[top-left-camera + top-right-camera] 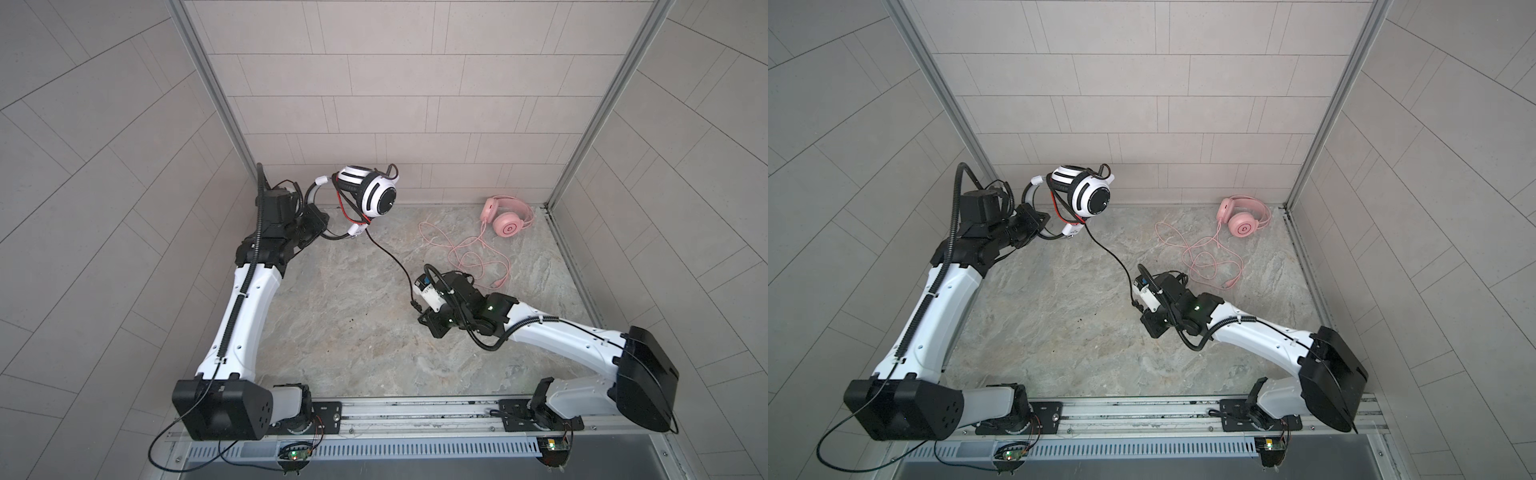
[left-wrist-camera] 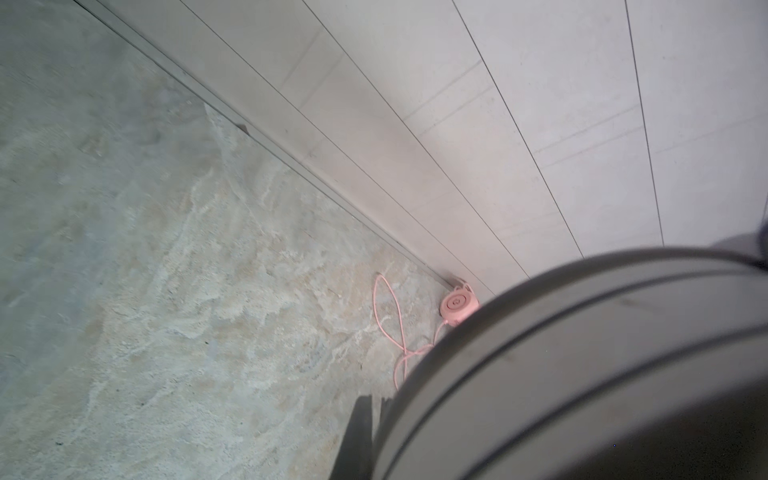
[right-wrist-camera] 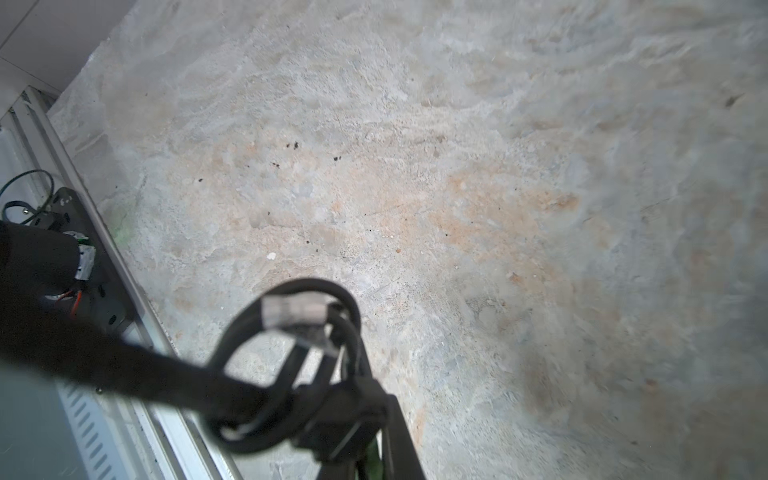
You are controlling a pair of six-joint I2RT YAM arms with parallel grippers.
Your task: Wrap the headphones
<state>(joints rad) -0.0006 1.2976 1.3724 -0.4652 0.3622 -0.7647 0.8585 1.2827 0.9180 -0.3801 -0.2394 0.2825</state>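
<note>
The white headphones [image 1: 368, 195] [image 1: 1084, 193] with black pads hang in the air near the back wall on the left. My left gripper [image 1: 319, 226] [image 1: 1039, 226] is shut on their headband [image 2: 582, 353], which fills much of the left wrist view. Their black cord [image 1: 395, 262] [image 1: 1115, 259] slopes down to my right gripper [image 1: 419, 309] [image 1: 1138, 309] [image 3: 376, 395], low over the middle of the table. That gripper is shut on the cord's looped end [image 3: 291, 332]. The pink headphones [image 1: 507, 216] [image 1: 1244, 218] [image 2: 457, 305] lie at the back right, their thin pink cord [image 1: 469, 253] [image 1: 1204, 257] loose on the table.
Tiled walls close in the marbled table [image 1: 353, 332] at the back and on both sides. The arms' mounting rail [image 1: 415, 409] runs along the front edge. The pink cord's plug [image 1: 496, 283] lies just behind my right wrist.
</note>
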